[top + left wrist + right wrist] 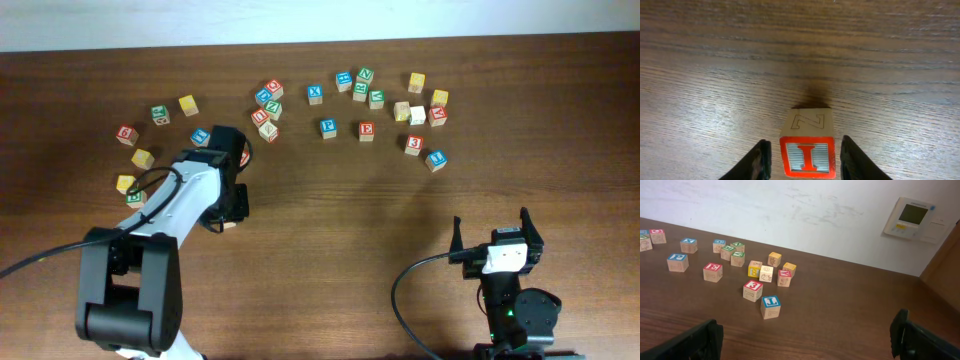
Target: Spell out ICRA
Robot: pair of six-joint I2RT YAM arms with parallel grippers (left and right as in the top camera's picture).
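Presently the left claw straddles the red "I" cube, fingers a sliver off each side, not pinching. The cube sits low against the table, near side, well apart from the scattered blocks farther back. The right claw is spread wide, hovering near the front edge.
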